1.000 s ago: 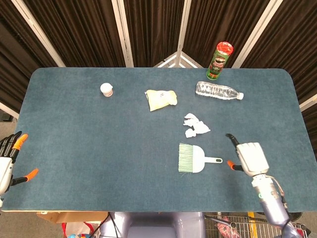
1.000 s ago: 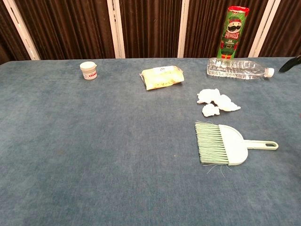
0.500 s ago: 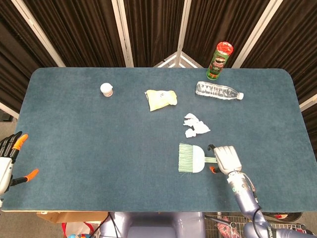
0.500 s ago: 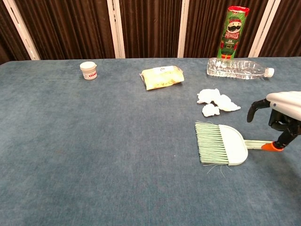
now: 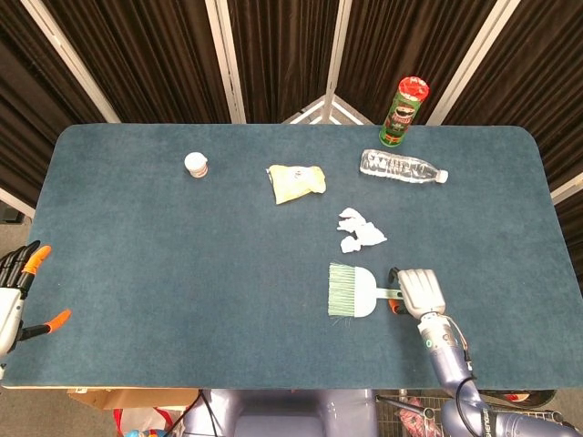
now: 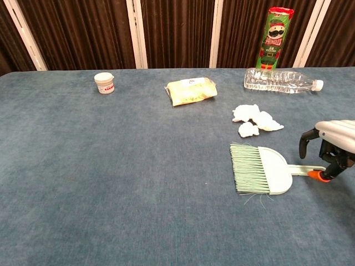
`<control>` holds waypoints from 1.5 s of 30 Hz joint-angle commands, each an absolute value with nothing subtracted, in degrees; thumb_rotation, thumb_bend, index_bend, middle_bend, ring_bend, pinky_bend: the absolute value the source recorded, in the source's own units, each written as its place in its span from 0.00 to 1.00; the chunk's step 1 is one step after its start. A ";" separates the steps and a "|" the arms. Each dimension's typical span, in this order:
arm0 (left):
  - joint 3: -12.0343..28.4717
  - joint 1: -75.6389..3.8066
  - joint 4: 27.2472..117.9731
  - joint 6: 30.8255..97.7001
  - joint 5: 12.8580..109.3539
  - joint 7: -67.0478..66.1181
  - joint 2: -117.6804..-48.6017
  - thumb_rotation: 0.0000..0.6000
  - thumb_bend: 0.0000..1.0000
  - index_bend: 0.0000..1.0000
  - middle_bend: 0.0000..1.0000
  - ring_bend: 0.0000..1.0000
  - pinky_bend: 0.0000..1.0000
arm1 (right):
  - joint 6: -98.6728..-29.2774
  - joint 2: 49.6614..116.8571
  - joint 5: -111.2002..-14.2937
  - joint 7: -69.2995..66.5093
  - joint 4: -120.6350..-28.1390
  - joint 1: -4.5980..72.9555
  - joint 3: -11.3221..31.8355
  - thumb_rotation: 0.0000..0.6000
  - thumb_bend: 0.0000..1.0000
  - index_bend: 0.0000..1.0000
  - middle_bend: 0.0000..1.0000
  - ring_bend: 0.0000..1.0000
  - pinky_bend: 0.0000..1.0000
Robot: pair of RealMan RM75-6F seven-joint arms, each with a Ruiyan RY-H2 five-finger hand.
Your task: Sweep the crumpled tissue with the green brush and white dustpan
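The green brush (image 5: pixel 342 289) (image 6: pixel 248 168) lies nested with the white dustpan (image 5: pixel 366 293) (image 6: pixel 276 170) at the table's front right, bristles pointing left. Their handle (image 6: pixel 299 169) runs right under my right hand (image 5: pixel 419 291) (image 6: pixel 333 147). That hand arches over the handle's end with fingers apart and an orange fingertip (image 6: pixel 316 175) down at the handle. No firm grip shows. The crumpled tissue (image 5: pixel 359 231) (image 6: pixel 256 121) lies in pieces just behind the dustpan. My left hand (image 5: pixel 18 291) hangs off the table's left edge, fingers spread, holding nothing.
Behind the tissue lies a clear water bottle (image 5: pixel 401 167) (image 6: pixel 280 80), with a Pringles can (image 5: pixel 402 111) (image 6: pixel 274 39) standing at the back edge. A yellow packet (image 5: pixel 296 182) (image 6: pixel 190 90) and a small white jar (image 5: pixel 196 165) (image 6: pixel 104 83) sit further left.
My right hand came in from the right and lowered onto the handle's end, then eased slightly back to the right. Brush, dustpan and tissue stayed put; the left hand did not move.
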State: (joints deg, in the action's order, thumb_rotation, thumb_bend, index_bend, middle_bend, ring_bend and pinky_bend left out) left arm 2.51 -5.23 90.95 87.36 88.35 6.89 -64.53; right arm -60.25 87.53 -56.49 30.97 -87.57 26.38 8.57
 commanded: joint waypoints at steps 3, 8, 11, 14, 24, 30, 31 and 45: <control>2.55 -5.27 90.98 87.25 88.22 6.75 -64.57 1.00 0.00 0.00 0.00 0.00 0.02 | -60.60 87.83 -56.15 30.33 -87.58 26.39 8.27 1.00 0.32 0.45 0.96 1.00 0.86; 2.53 -5.30 91.07 87.24 88.26 6.61 -64.59 1.00 0.00 0.00 0.00 0.00 0.02 | -60.53 88.39 -55.63 30.10 -86.60 26.64 8.01 1.00 0.32 0.46 0.96 1.00 0.86; 2.62 -5.28 91.07 87.31 88.13 6.69 -64.57 1.00 0.00 0.00 0.00 0.00 0.02 | -60.44 88.64 -55.11 30.04 -86.02 26.69 7.89 1.00 0.33 0.48 0.96 1.00 0.86; 2.78 -5.30 91.07 87.24 87.84 7.00 -64.48 1.00 0.00 0.00 0.00 0.00 0.02 | -60.32 88.88 -54.65 29.94 -85.33 26.63 7.51 1.00 0.33 0.49 0.96 1.00 0.86; 2.77 -5.36 91.06 87.17 87.89 7.12 -64.46 1.00 0.00 0.00 0.00 0.00 0.02 | -60.56 89.44 -54.31 28.98 -83.85 26.06 6.39 1.00 0.40 0.70 0.96 1.00 0.86; 2.71 -5.38 91.12 87.10 87.91 6.92 -64.47 1.00 0.00 0.00 0.00 0.00 0.02 | -61.15 89.07 -55.41 28.14 -84.41 26.14 6.59 1.00 0.48 0.72 0.96 1.00 0.86; 2.71 -5.38 91.13 87.10 87.89 6.91 -64.47 1.00 0.00 0.00 0.00 0.00 0.02 | -61.38 88.71 -55.88 28.03 -84.98 26.26 6.75 1.00 0.49 0.72 0.96 1.00 0.86; 2.67 -5.61 90.98 86.82 88.10 7.17 -64.27 1.00 0.00 0.00 0.00 0.00 0.02 | -62.73 80.69 -55.80 35.39 -95.10 31.33 12.16 1.00 0.52 0.76 0.96 1.00 0.86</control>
State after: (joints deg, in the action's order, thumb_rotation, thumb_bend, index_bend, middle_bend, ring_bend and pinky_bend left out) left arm 2.65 -5.58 91.00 86.85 88.13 7.17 -64.28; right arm -62.85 82.00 -57.08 33.60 -93.66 30.15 11.04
